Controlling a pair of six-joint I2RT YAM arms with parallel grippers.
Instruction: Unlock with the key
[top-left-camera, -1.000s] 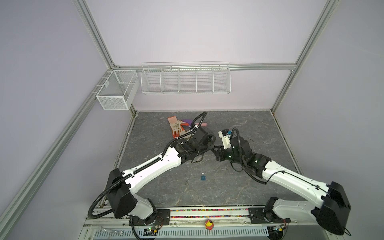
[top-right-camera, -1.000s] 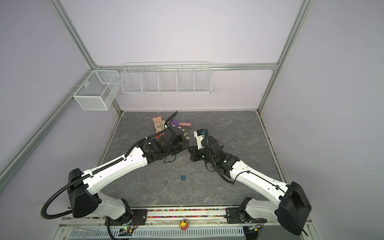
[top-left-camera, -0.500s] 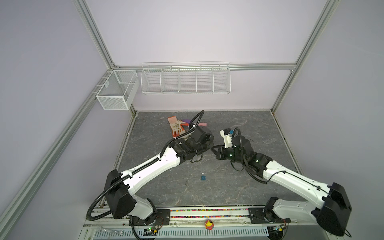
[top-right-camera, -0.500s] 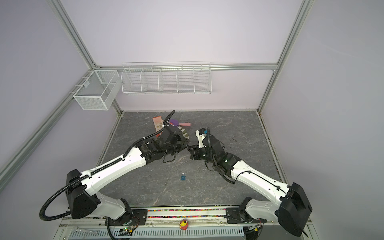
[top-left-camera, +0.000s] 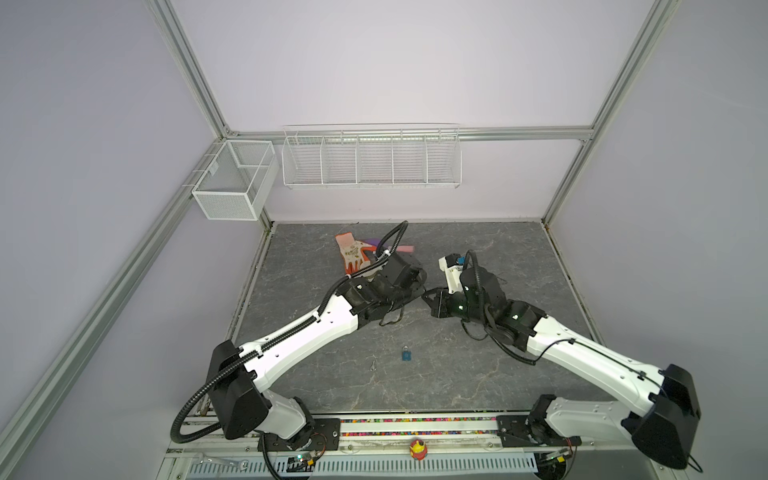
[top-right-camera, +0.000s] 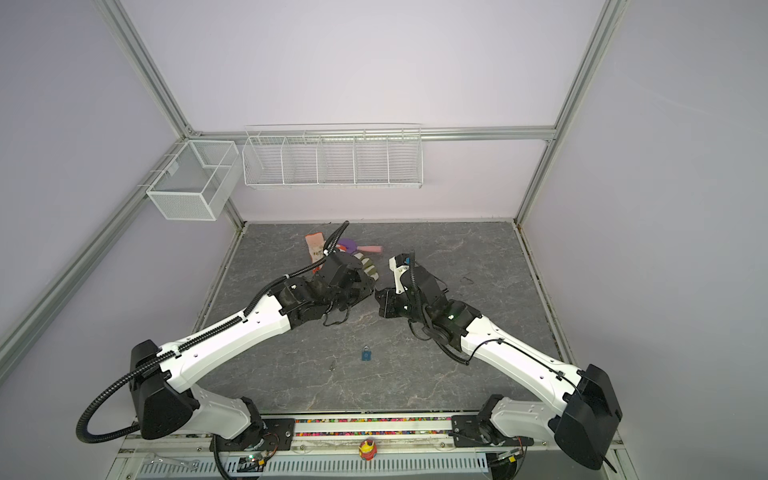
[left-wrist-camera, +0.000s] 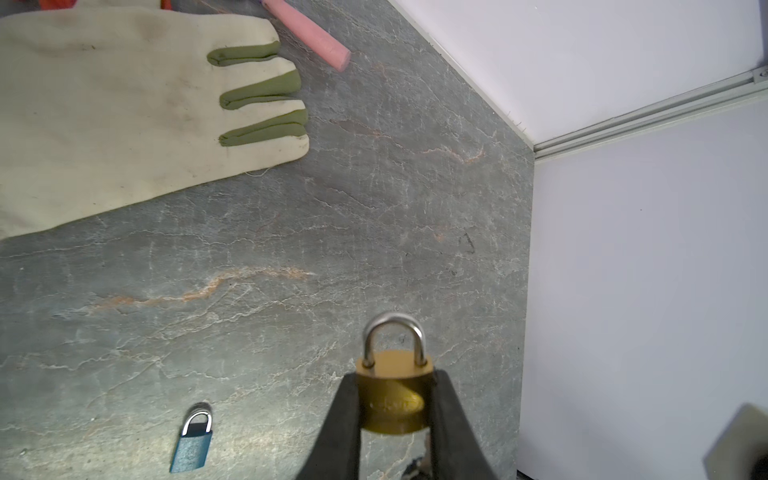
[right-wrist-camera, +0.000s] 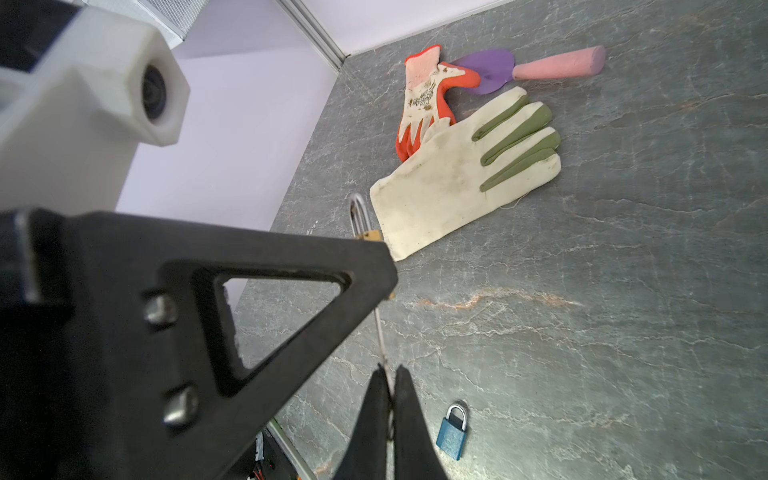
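in the right wrist view a finger (right-wrist-camera: 104, 270) of the left gripper (left-wrist-camera: 395, 399) covers most of the brass lock (right-wrist-camera: 360, 216). only its shackle and a sliver of its body show. where the key (right-wrist-camera: 379, 328) meets it is hidden, so i cannot tell if it is in the keyhole. both are too small to make out in the top views. the left gripper pinches the lock by its sides. the right gripper (right-wrist-camera: 389, 376) is pressed together on the key, its shaft running toward the lock. both arms reach inward above the table (top-left-camera: 457, 374), tips nearly meeting.
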